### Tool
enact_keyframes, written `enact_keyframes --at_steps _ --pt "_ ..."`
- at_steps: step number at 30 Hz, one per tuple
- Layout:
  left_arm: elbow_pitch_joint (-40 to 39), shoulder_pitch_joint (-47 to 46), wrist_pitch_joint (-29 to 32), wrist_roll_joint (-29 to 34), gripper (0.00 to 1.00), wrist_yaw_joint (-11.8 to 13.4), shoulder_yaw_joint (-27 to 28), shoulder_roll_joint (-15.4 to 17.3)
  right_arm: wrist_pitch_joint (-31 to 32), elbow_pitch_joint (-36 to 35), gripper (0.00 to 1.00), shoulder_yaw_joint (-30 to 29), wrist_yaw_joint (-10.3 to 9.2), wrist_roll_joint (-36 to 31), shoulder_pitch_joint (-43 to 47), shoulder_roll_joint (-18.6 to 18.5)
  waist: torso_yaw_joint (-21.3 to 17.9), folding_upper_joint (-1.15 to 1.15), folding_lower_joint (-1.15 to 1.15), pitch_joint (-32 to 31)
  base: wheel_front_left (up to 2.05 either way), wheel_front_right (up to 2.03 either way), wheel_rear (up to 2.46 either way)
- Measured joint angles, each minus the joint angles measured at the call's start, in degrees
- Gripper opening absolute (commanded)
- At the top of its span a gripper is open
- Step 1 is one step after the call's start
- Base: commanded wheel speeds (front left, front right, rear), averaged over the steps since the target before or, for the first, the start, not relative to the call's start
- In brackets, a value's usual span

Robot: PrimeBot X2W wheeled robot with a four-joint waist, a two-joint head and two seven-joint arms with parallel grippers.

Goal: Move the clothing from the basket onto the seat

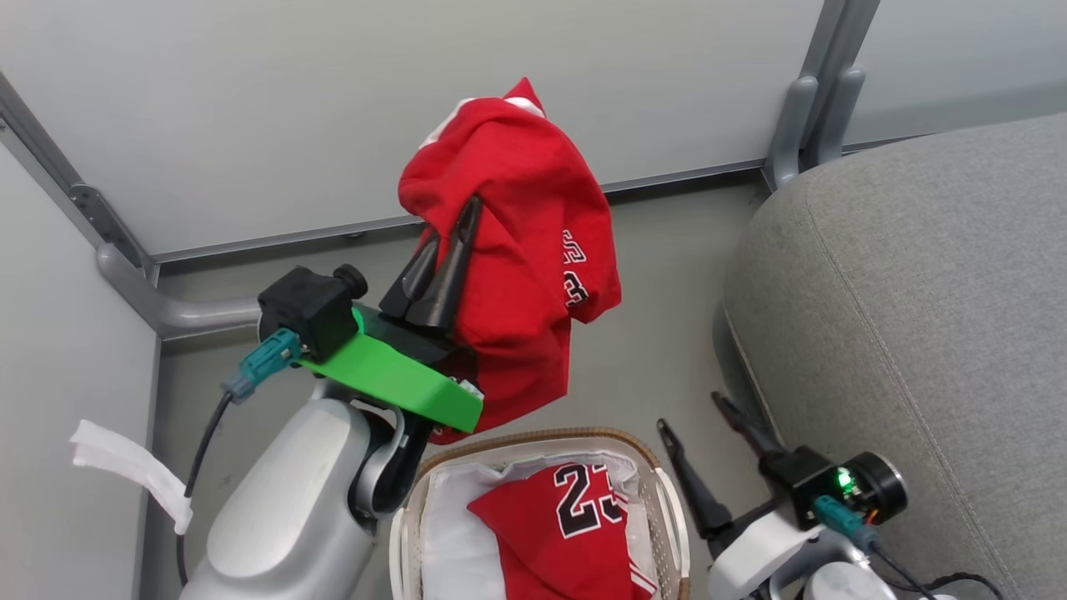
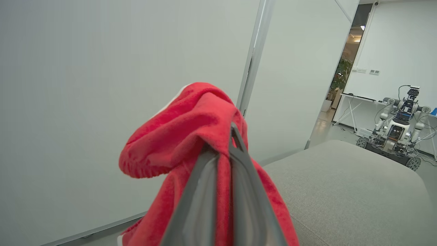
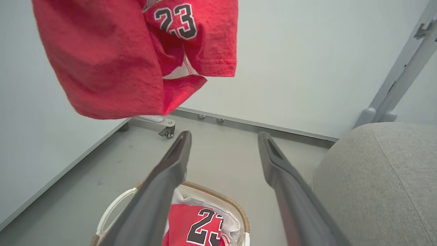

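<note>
Red garment [image 1: 517, 208] hangs from the left gripper [image 1: 454, 223], whose two fingers are pressed together on a fold of the cloth, raised above the basket [image 1: 533, 437]. A second piece, the red jersey [image 1: 558, 525] with the number 23, lies inside the basket on the white liner [image 1: 450, 533]. The right gripper [image 1: 690, 412] holds nothing, its fingers spread wide, between the basket and the grey seat [image 1: 917, 292].
</note>
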Motion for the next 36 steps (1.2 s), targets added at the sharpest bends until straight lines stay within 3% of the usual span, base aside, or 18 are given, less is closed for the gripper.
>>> enact_keyframes --at_steps 18,29,30,31,32,36 --pt "0.2 -1.1 0.0 -1.2 0.00 0.0 -6.6 -1.5 0.0 4.6 1.00 16.9 0.00 2.8 -12.9 -0.1 3.0 0.00 0.00 0.2 0.00 0.00 0.00" --pt "0.1 -1.2 0.0 -3.1 0.00 0.0 -9.7 -1.2 0.0 6.5 1.00 16.5 0.00 3.8 -17.4 -0.1 4.7 0.00 0.00 1.0 0.00 0.00 0.00" --pt "0.1 -1.2 0.0 -3.2 0.00 0.0 -9.9 -1.2 0.0 6.5 0.55 16.7 0.00 4.0 -17.7 -0.1 4.8 0.00 0.00 1.0 0.00 0.00 0.00" --pt "0.1 -1.2 0.0 -3.3 0.00 0.0 -10.0 -1.2 0.0 6.6 0.38 17.1 0.00 4.3 -18.0 0.0 4.8 0.00 0.00 1.1 0.00 0.00 0.00" --pt "0.1 -1.2 0.0 -3.5 0.00 0.0 -10.1 -1.2 0.0 6.7 0.00 17.3 0.00 4.8 -18.1 0.0 4.9 0.00 0.00 1.1 0.00 0.00 0.00" --pt "0.2 -1.3 0.0 -3.6 0.00 0.0 -10.2 -1.0 0.0 6.7 0.00 17.4 0.00 6.1 -18.5 0.0 4.8 0.00 0.00 1.2 0.00 0.00 0.00"
